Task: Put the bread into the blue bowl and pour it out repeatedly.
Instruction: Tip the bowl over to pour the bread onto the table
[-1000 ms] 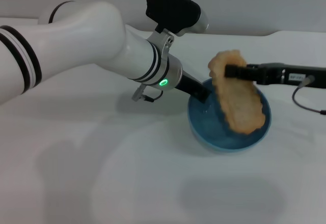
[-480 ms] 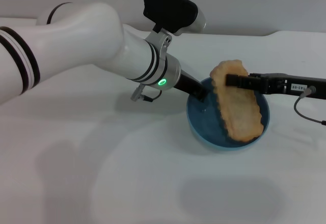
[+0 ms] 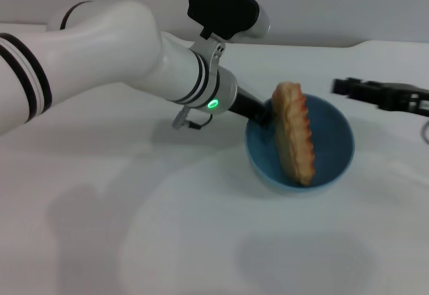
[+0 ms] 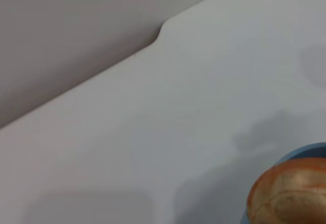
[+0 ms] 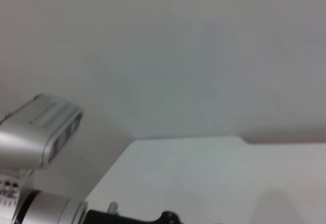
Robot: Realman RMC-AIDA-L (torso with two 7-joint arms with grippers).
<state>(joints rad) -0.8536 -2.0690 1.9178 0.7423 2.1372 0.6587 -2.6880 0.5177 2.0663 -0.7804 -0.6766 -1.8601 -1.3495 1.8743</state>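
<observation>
The elongated ridged toy bread (image 3: pixel 293 134), with orange-red crust bands and cream stripes, stands on edge inside the round, deep, glossy light-blue bowl (image 3: pixel 335 141), its upper end leaning against the bowl's rim on the robot's left side and its lower end down near the front wall. The bowl sits on the plain white desk (image 3: pixel 167 234), right of centre in the head view. The left gripper (image 3: pixel 261 112), at the end of the thick white arm with a green light ring, is at the bowl's left rim, just beside the upper end of the bread; its dark fingers meet the rim there, but whether they pinch the rim or merely touch it cannot be told. The right gripper (image 3: pixel 343 86) hangs above the desk just beyond the bowl's far right edge, apart from both bowl and bread, holding nothing; whether its dark fingers are spread or pressed together cannot be told. In the left wrist view the rounded tan end of the bread (image 4: pixel 290 193) shows against a sliver of blue rim (image 4: pixel 310 150).
</observation>
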